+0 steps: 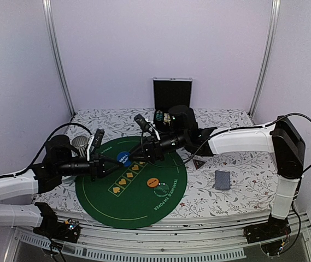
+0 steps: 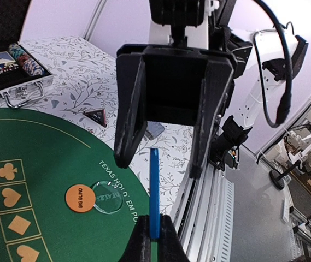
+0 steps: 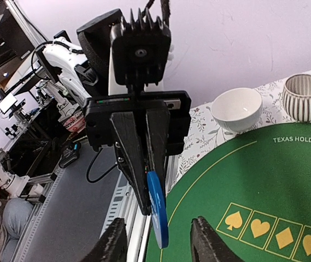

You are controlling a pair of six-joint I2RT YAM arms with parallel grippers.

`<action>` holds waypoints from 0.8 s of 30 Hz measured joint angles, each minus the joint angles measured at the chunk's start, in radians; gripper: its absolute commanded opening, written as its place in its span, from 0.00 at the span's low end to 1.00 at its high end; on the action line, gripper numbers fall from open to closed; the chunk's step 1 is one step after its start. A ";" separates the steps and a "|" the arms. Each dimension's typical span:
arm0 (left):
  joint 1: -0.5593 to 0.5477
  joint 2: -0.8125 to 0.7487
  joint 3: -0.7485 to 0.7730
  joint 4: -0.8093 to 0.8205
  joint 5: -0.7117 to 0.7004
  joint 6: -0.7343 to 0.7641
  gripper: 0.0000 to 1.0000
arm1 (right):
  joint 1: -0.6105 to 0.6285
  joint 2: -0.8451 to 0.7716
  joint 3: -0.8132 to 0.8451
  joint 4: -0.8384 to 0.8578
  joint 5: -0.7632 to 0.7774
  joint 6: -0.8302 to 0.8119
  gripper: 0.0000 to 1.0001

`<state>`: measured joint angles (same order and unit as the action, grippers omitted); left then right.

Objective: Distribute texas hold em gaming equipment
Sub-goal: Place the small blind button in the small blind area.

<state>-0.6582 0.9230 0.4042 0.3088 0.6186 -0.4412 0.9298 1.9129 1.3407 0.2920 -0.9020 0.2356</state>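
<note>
My left gripper [image 2: 154,240] is shut on a blue disc [image 2: 154,191], held edge-on above the green mat [image 2: 40,218]. My right gripper [image 3: 158,243] is open and faces it, one finger [image 3: 114,243] on each side of the disc [image 3: 159,215] without touching. In the top view both grippers meet at the disc [image 1: 123,158] over the mat's far left part. An orange "BIG BLIND" disc [image 2: 80,197] and a clear dealer disc [image 2: 110,196] lie on the mat. A dark triangle [image 1: 199,163] and a grey-blue card deck [image 1: 222,179] lie right of the mat.
An open chip case [image 1: 172,94] with chip stacks [image 2: 27,61] stands at the back centre. A white bowl [image 3: 237,108] and a striped cup [image 3: 305,97] sit off the mat's left edge. The table's metal front rail [image 1: 160,251] runs along the near side.
</note>
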 measured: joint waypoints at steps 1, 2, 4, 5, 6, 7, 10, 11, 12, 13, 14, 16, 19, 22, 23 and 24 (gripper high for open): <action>0.000 0.000 0.000 0.000 0.005 0.002 0.00 | 0.000 0.003 0.008 0.007 -0.008 0.002 0.27; -0.001 0.000 0.000 0.000 0.009 0.003 0.00 | 0.000 0.007 0.013 0.015 -0.013 0.004 0.19; -0.001 0.002 0.000 0.001 0.019 0.003 0.00 | -0.001 0.013 0.015 0.026 -0.021 0.008 0.05; -0.001 0.006 0.000 0.001 0.024 0.003 0.00 | 0.000 0.017 0.016 0.029 -0.024 0.011 0.03; -0.001 0.010 0.001 0.001 0.025 0.003 0.00 | 0.000 0.023 0.020 0.030 -0.028 0.013 0.02; -0.001 0.014 0.001 -0.001 0.028 0.003 0.00 | 0.000 0.026 0.022 0.030 -0.031 0.014 0.02; -0.001 0.020 0.001 0.001 0.027 0.002 0.10 | -0.002 0.028 0.023 0.029 -0.037 0.013 0.02; -0.001 0.020 0.002 0.001 0.024 0.001 0.29 | -0.002 0.028 0.023 0.029 -0.038 0.014 0.02; -0.001 0.020 0.003 -0.001 0.010 0.000 0.48 | -0.002 0.028 0.023 0.030 -0.037 0.016 0.02; -0.001 0.019 0.006 -0.008 -0.013 0.002 0.65 | -0.006 0.028 0.023 0.030 -0.031 0.021 0.02; -0.001 0.019 0.009 -0.023 -0.056 -0.005 0.69 | -0.008 0.028 0.023 0.030 -0.027 0.032 0.02; 0.002 0.019 0.017 -0.066 -0.139 -0.014 0.79 | -0.014 0.028 0.023 0.031 -0.016 0.051 0.02; 0.013 0.019 0.023 -0.130 -0.262 -0.035 0.85 | -0.036 0.029 0.024 0.031 0.026 0.094 0.02; 0.020 0.014 0.023 -0.182 -0.354 -0.055 0.87 | -0.070 0.052 0.052 0.032 0.079 0.153 0.02; 0.021 0.011 0.023 -0.195 -0.377 -0.061 0.87 | -0.082 0.068 0.070 0.032 0.100 0.175 0.02; 0.023 0.005 0.023 -0.211 -0.404 -0.066 0.88 | -0.094 0.089 0.095 0.036 0.122 0.198 0.02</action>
<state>-0.6353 0.9279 0.4274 0.0975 0.2146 -0.5072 0.8360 2.0022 1.4361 0.3283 -0.7803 0.4339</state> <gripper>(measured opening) 0.865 0.030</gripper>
